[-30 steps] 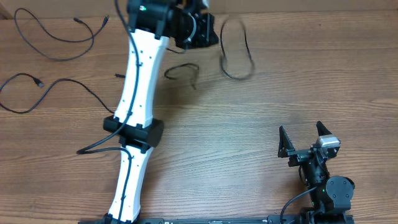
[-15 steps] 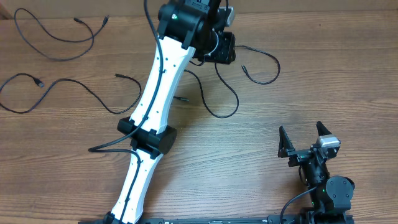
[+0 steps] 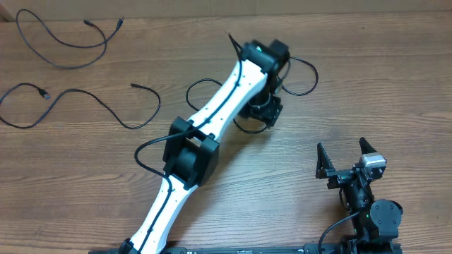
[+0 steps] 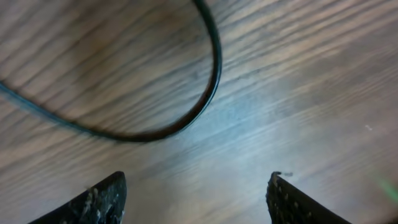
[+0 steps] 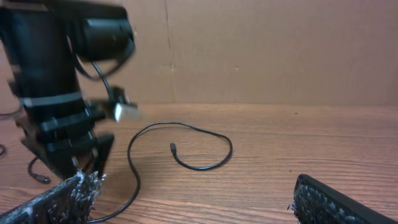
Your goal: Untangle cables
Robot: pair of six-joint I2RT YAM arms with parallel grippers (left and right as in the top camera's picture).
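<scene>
Overhead: left end effector [image 3: 260, 113], spread, hovers over a cable [image 4: 217, 62]; closing off-centre may miss it or drag loops together. Right end effector [image 3: 342, 152] also spread.

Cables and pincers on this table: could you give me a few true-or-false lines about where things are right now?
1. The left pincer is open and holds nothing. True.
2. The right pincer is shut on a cable. False: it is open and empty, away from every cable.
3. At the left of the table, the upper cable and the lower cable lie apart, not crossing. True.
4. The left pincer hovers over those two cables. False: it is near the middle, beside a looped cable.
</scene>
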